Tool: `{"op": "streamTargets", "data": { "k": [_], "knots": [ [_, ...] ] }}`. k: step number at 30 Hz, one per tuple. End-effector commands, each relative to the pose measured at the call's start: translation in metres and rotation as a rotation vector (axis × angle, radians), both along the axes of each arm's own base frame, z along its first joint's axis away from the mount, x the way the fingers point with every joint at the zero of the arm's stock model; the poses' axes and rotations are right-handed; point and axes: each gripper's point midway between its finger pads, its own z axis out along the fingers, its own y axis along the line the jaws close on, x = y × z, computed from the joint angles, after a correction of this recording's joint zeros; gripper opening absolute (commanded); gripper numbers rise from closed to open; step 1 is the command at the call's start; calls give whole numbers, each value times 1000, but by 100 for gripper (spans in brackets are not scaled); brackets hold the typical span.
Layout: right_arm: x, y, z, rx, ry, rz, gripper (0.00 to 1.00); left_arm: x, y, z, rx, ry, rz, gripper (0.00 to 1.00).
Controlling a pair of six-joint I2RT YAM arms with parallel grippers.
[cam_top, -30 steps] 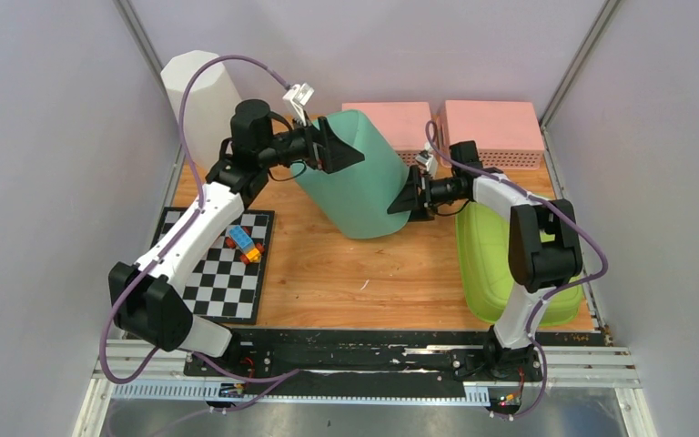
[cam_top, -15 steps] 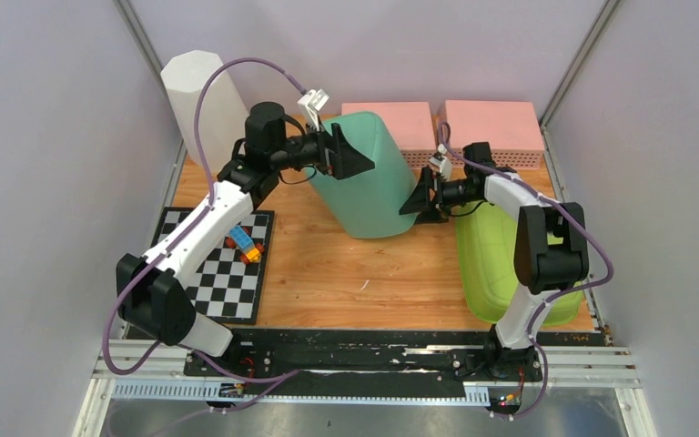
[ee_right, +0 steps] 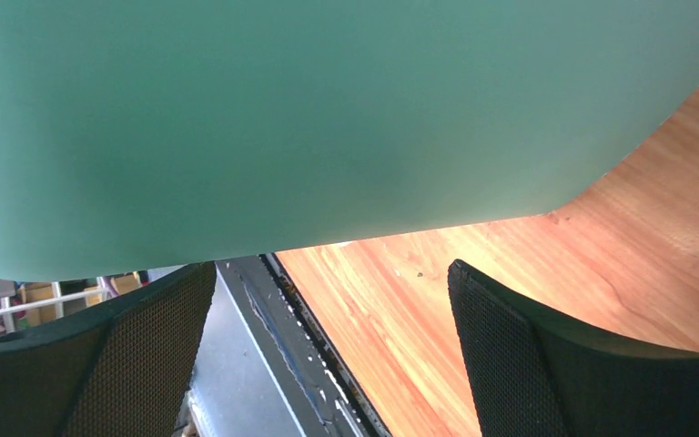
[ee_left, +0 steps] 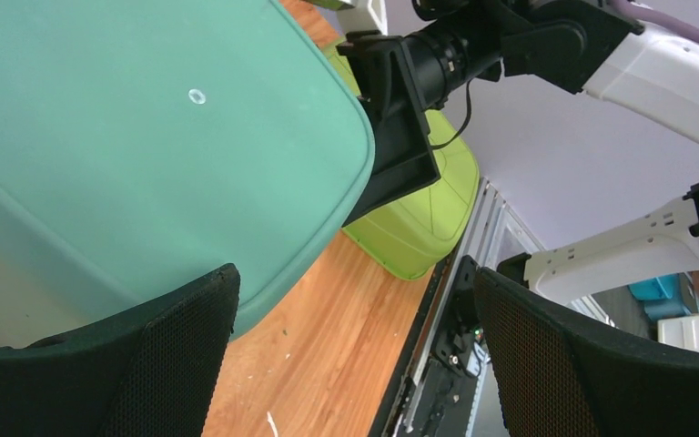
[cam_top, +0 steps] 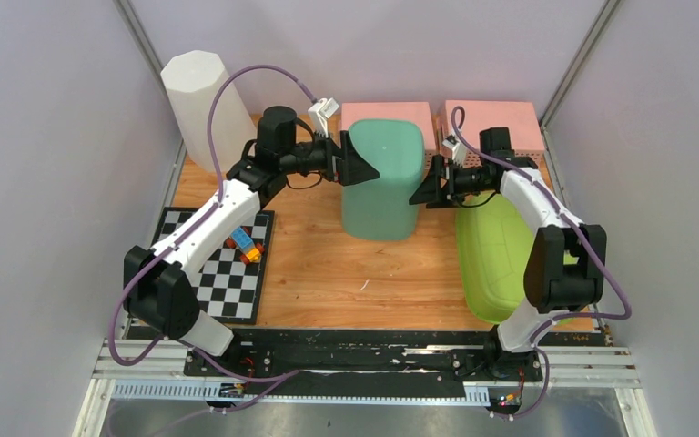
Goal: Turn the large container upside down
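The large teal container (cam_top: 382,182) stands on the wooden table at the back middle, its flat closed base facing up. My left gripper (cam_top: 355,164) is open at its upper left side; in the left wrist view the container (ee_left: 146,137) fills the upper left, beside one finger, and nothing is between the jaws of my left gripper (ee_left: 355,355). My right gripper (cam_top: 426,191) is open at the container's right side. In the right wrist view the teal wall (ee_right: 328,118) fills the top, just beyond my open right gripper (ee_right: 328,355).
A lime green tub (cam_top: 501,255) lies on the right, under my right arm. Two pink boxes (cam_top: 491,127) stand at the back. A tall white container (cam_top: 202,105) stands back left. A checkerboard mat (cam_top: 223,273) with toy blocks (cam_top: 244,244) lies on the left.
The teal container has swung from tilted to standing straight with its base up and shifted right. Both grippers moved right with it, the left one going down and the right one up, staying at its sides.
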Motion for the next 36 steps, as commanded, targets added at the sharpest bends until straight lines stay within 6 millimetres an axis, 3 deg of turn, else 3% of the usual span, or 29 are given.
{"op": "streamTargets", "data": {
  "k": [1,9,18,27,31,36],
  "knots": [
    [10,-12,18,-57,-85,-32,100,-5,-3,3,4,-8,-15,100],
    [25,-22,59,-44,-187,-82,100,-14,7,38,5,-110,0,100],
    [33,-19,99,2,-256,-102,100,-10,38,47,118,-252,112,100],
    [65,-17,105,15,-259,-172,98,4,93,32,243,-313,227,100],
    [73,-5,100,25,-238,-155,98,10,120,20,270,-299,274,100],
    [67,20,85,22,-203,-101,97,10,139,8,289,-290,304,100]
  ]
}}
